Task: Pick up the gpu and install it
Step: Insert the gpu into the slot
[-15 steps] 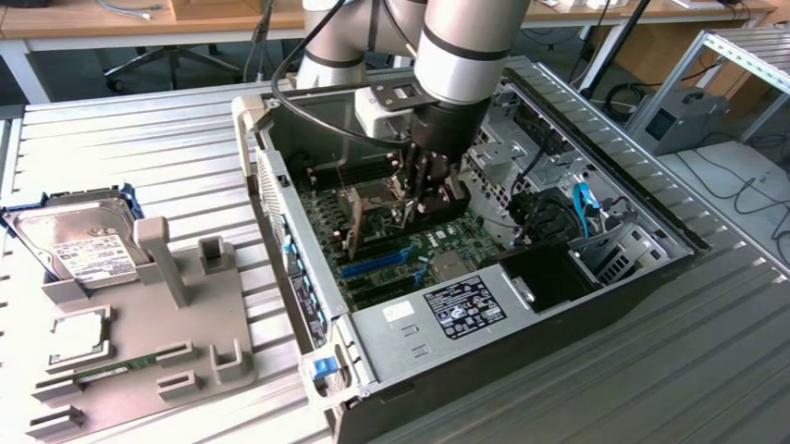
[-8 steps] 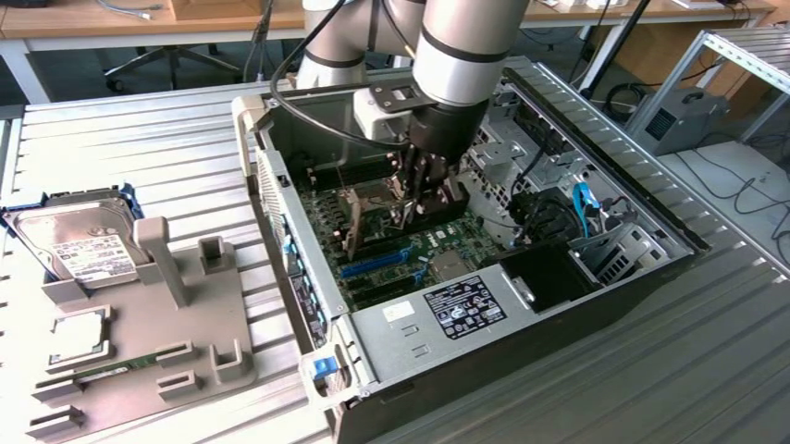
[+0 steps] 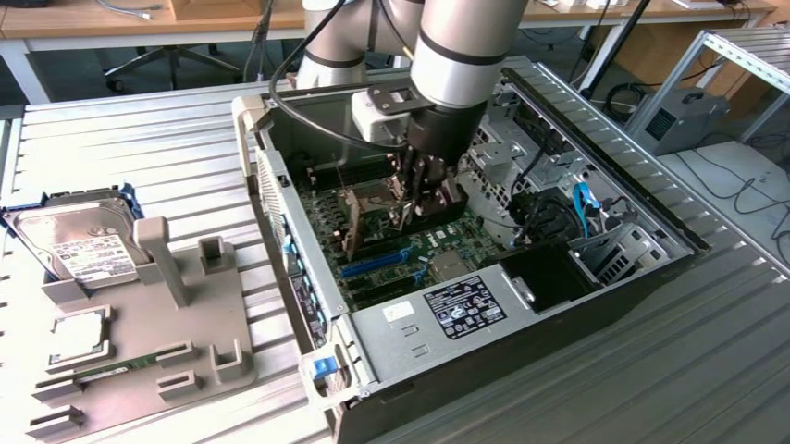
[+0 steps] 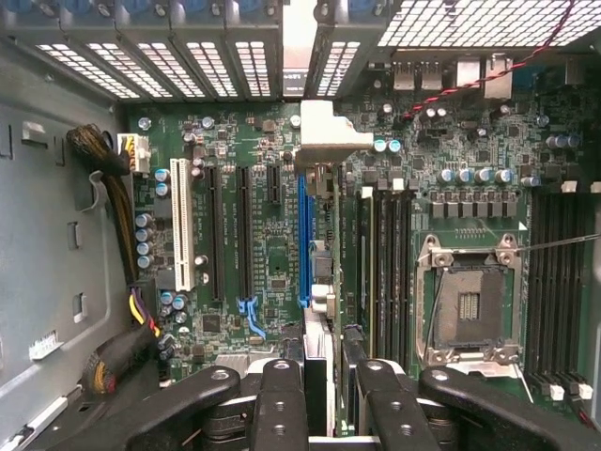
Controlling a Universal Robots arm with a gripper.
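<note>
GPU, the slim dark card (image 4: 319, 282) with its silvery metal bracket (image 4: 319, 132) at the far end, sits edge-on between my black fingers (image 4: 282, 395), which I judge closed on it. From the wrist view its long axis runs straight away from the fingers, parallel to the blue expansion slot (image 4: 302, 235) just beside it on the green motherboard (image 4: 272, 263), bracket toward the vented rear wall of the case. In the exterior view the gripper (image 3: 426, 199) hangs inside the open grey computer case (image 3: 408, 324), card held upright over the slot area. I cannot tell whether its edge touches the slot yet. The case lies on the ribbed metal bench (image 3: 148, 157).
</note>
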